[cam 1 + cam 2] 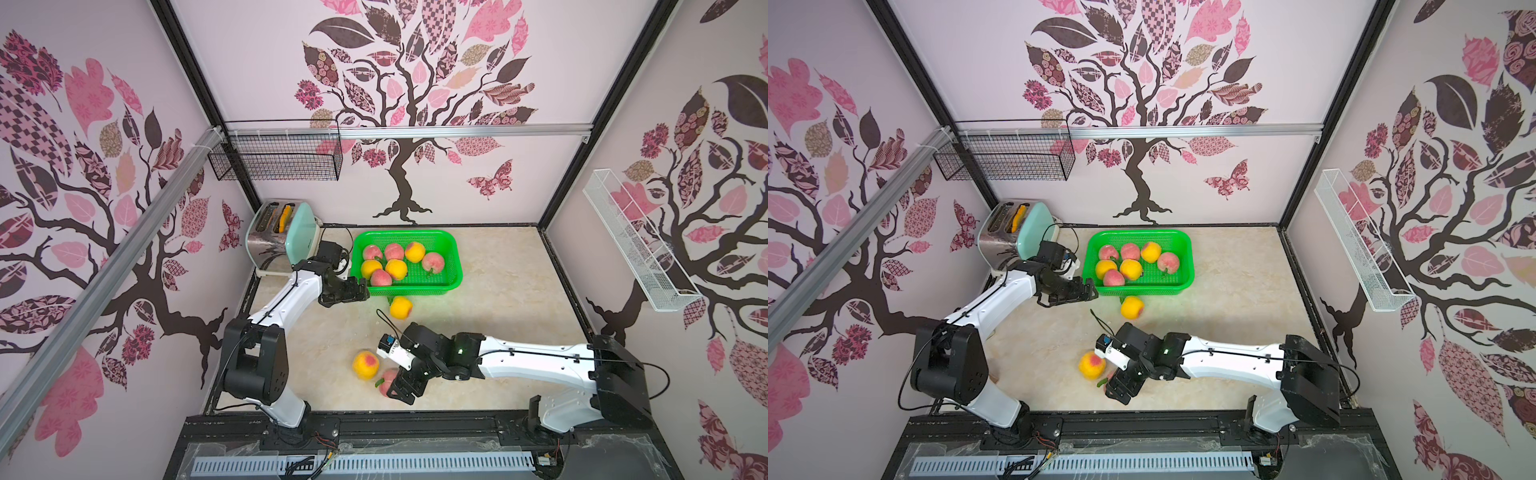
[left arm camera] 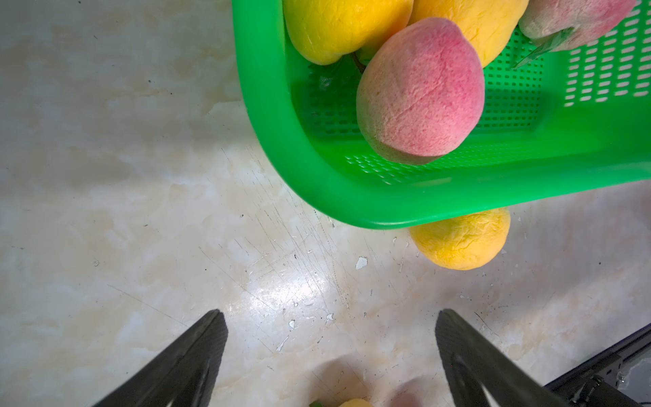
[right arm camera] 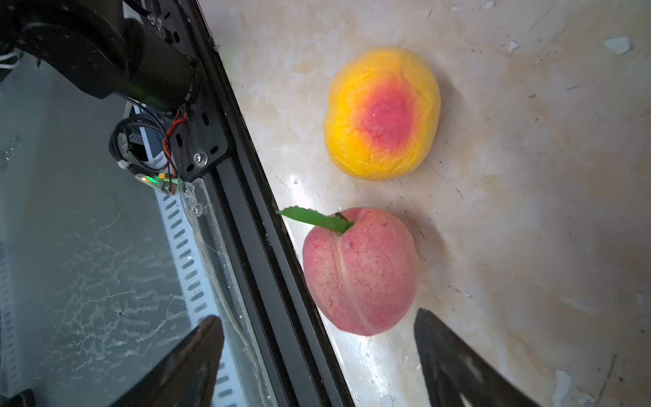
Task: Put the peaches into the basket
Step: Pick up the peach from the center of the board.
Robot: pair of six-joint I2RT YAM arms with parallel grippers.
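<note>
The green basket [image 1: 451, 266] [image 1: 1185, 266] [image 2: 267, 116] stands at the back of the table and holds several peaches, pink and yellow. A yellow peach [image 1: 401, 307] [image 1: 1132, 307] [image 2: 461, 243] lies on the table against the basket's front wall. Near the front edge lie a yellow peach with a red blush [image 1: 365, 364] [image 1: 1092, 365] [image 3: 382, 114] and a pink peach [image 1: 387, 380] [image 3: 359, 273]. My right gripper [image 1: 405, 388] [image 3: 318, 331] hangs open just above the pink peach, holding nothing. My left gripper [image 1: 365, 289] [image 2: 331, 317] is open and empty at the basket's front left corner.
A toaster [image 1: 282, 232] stands at the back left beside the basket. A black wire basket [image 1: 276, 151] hangs on the back wall and a white wire rack [image 1: 636, 245] on the right wall. A black rail [image 3: 267, 246] runs along the front edge, close to the pink peach.
</note>
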